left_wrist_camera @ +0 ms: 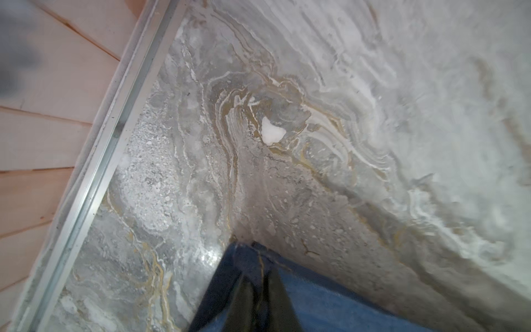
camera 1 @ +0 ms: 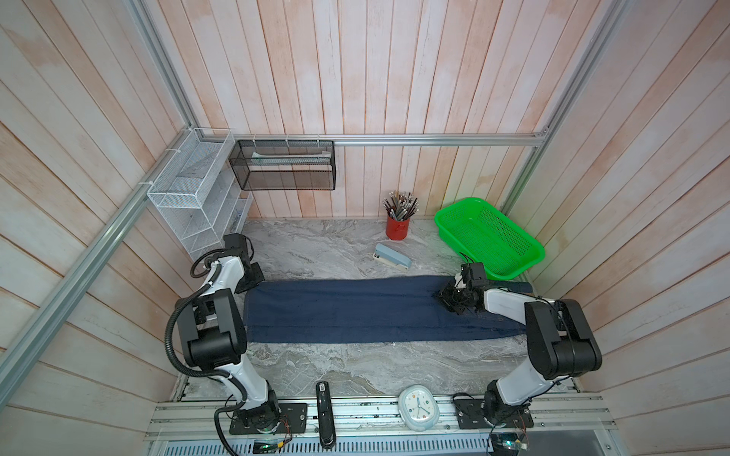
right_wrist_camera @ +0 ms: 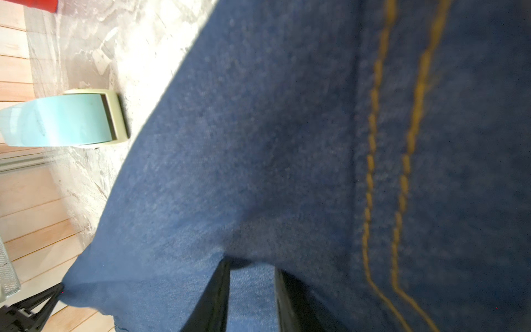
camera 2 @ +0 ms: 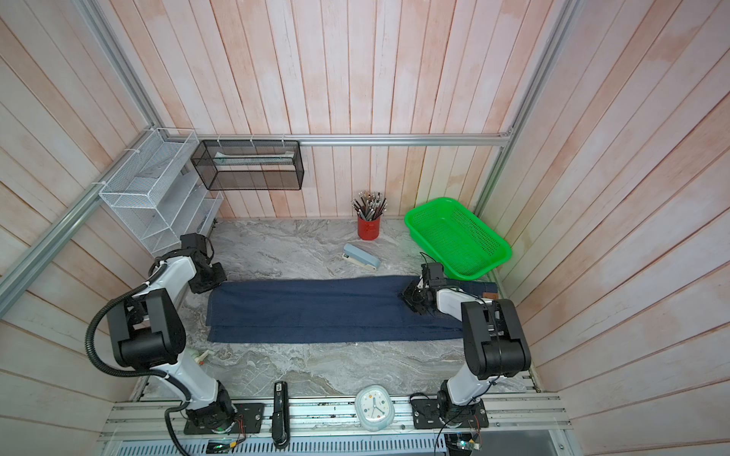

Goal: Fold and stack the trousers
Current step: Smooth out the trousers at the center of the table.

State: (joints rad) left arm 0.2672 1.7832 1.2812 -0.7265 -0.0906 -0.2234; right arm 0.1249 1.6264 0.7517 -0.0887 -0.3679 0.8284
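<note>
The trousers point(camera 1: 355, 312) point(camera 2: 324, 308) are dark navy denim, lying as one long flat band across the marble table, legs to the left. A brown patch point(camera 2: 491, 297) marks the waist at the right end. My left gripper point(camera 1: 253, 282) point(camera 2: 209, 282) is at the far left corner of the legs. In the left wrist view its fingers point(left_wrist_camera: 244, 299) stand almost together, pinching that stitched denim corner point(left_wrist_camera: 330, 301). My right gripper point(camera 1: 448, 302) point(camera 2: 411, 302) sits on the far edge near the waist. In the right wrist view a fold of denim point(right_wrist_camera: 258, 143) fills its jaws and covers the tips.
A green basket point(camera 1: 490, 237) stands at the back right, close behind the right gripper. A pale blue stapler point(camera 1: 391, 256) and a red pencil cup point(camera 1: 397, 229) sit behind the trousers. A black stapler point(camera 1: 326, 414) and a clock point(camera 1: 418, 406) lie on the front rail. Wire racks point(camera 1: 189, 189) hang at the back left.
</note>
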